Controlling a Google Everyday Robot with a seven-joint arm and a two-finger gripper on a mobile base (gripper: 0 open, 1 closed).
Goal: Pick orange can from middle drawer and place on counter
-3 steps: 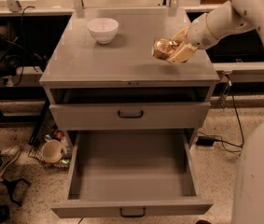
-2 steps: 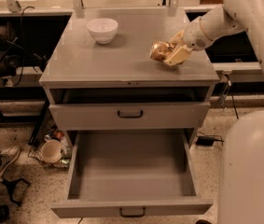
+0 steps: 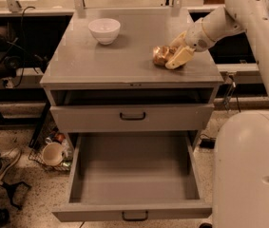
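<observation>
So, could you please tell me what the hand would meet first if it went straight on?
The hand, low over the counter, points down-left into the orange can it is releasing; past that, probably the counter itself.

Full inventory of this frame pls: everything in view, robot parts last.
counter: 1, grey, cabinet top
white bowl: 1, white, counter back left
orange can: 1, orange-gold, counter right side, at the gripper
upper drawer: 1, grey, under the counter
middle drawer: 1, grey, pulled open, lowest
cup: 1, pale, floor left of the middle drawer
shoe: 1, light, floor far left
arm: 1, white, reaching in from upper right
gripper: 1, cream, over counter right side, fingers opening around the orange can
robot base: 1, white, lower right
</observation>
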